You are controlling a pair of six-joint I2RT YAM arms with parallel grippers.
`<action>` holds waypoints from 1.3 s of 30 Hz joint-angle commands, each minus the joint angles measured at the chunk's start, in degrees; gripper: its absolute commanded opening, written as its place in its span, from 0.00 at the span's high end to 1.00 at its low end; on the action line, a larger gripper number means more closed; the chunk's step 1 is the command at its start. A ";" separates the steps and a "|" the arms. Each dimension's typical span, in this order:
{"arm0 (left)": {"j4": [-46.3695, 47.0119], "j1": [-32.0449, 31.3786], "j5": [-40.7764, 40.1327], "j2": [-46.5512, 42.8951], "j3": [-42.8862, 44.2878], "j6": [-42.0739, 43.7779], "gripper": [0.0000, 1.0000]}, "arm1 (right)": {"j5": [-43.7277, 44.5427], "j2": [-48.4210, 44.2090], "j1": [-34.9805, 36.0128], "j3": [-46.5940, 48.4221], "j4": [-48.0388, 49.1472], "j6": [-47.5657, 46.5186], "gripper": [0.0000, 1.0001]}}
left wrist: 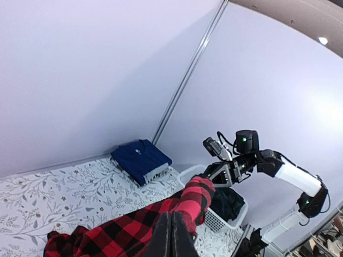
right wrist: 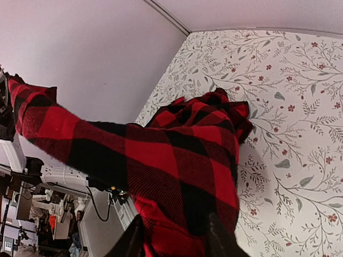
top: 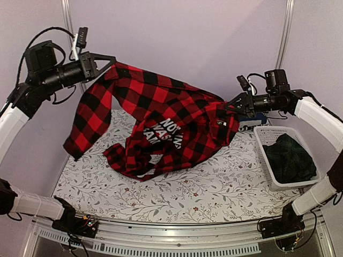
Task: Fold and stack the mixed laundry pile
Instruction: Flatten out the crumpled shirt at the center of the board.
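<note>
Left gripper (top: 111, 60) clamped on flannel shirt (top: 161, 115), hung above table across to right gripper (top: 229, 105). Its fingers (right wrist: 128, 243) sit shut, cloth between; you can tell that it grips. Lose that corner and the shirt drops, bunching.

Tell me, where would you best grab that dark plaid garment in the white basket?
I'd pinch a raised fold near the middle of the dark plaid garment, coming straight down from above. It lies crumpled low inside the basket, whose lattice walls would likely block a sideways approach.
</note>
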 commanded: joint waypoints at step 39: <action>-6.15 -4.31 24.01 22.79 1.66 6.47 1.00 | 27.78 10.01 29.52 -8.63 17.69 -19.32 0.27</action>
